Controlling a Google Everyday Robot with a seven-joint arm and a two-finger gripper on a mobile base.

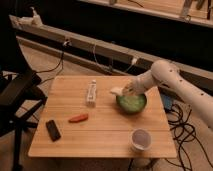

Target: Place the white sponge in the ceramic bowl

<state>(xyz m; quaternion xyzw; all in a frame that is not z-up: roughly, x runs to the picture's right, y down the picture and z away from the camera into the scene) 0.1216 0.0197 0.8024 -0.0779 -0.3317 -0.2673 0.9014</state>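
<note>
The dark-green ceramic bowl (pixel 132 104) stands on the right half of the wooden table (pixel 105 137). My gripper (pixel 124 91) comes in from the right on the white arm (pixel 165 76) and sits at the bowl's upper-left rim. It is shut on the small off-white sponge (pixel 116 91). The sponge sticks out to the left, just above and outside the bowl's rim.
A long white tube (pixel 91 93) lies left of the bowl. An orange-red object (pixel 78 118) and a black object (pixel 53 129) lie at the front left. A white cup (pixel 140 139) stands at the front right. Cables hang off the right; a dark chair (pixel 17 92) stands left.
</note>
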